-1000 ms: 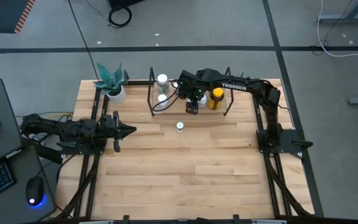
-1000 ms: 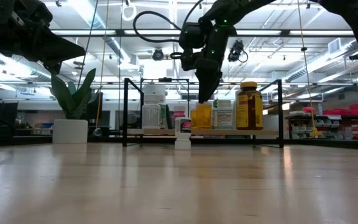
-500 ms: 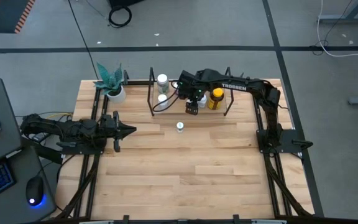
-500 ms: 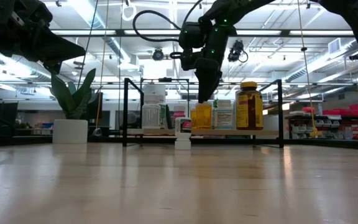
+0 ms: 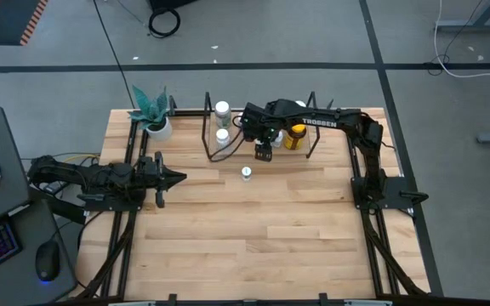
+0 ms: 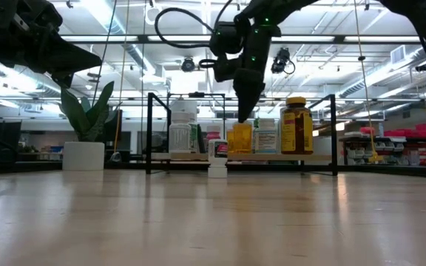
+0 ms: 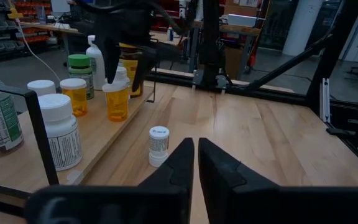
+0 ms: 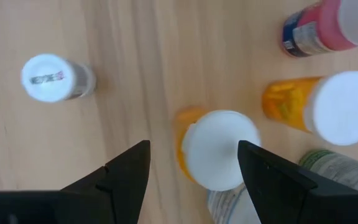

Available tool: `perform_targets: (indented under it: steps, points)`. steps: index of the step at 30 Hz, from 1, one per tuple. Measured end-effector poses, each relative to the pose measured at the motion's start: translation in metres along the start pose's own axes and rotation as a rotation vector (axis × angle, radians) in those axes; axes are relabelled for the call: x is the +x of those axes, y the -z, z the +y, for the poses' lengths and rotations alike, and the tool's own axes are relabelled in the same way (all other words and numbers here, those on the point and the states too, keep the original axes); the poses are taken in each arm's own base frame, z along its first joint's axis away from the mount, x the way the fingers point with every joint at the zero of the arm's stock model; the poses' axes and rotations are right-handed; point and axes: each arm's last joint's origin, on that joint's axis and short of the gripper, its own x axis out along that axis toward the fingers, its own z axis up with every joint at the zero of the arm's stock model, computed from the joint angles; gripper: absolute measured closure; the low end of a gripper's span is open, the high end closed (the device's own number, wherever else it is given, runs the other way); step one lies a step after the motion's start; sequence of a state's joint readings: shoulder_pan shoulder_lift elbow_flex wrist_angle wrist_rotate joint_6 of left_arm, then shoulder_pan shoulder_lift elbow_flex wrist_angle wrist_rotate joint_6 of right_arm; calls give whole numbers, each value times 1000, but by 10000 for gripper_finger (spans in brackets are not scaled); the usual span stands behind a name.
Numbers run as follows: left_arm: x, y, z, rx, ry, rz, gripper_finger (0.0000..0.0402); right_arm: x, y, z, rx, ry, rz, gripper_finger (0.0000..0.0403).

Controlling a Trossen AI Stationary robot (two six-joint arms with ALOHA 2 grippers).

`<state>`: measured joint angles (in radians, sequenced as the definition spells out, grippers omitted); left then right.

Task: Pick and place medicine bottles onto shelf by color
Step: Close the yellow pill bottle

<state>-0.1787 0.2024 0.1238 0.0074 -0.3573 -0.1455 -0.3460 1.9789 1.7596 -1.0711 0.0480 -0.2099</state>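
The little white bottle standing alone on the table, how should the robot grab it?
Probably straight down from above, fingers closing on the sides of the little white bottle, at or just under its cap. It stands upright and round, alone in front of the shelf, so nothing crowds it.

right hand (image 8: pixel 191 163) spread (pointing down), left hand (image 7: pixel 196 163) closed

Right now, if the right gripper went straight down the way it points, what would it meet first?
The white cap of the orange bottle on the shelf, which sits between the right gripper's open fingers. How far below is unclear.
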Motion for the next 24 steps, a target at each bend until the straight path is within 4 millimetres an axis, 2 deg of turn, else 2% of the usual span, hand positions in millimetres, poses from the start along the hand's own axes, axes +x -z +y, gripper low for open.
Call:
perform_targets:
  steps: [5,15,24]
  points:
    - [0,0,0,0,0,0,366,0,-1,6,-18,-2,4,153]
    - [0,0,0,0,0,0,376,0,-1,8,-3,-19,5,153]
    - [0,0,0,0,0,0,366,0,-1,9,-1,-22,4,153]
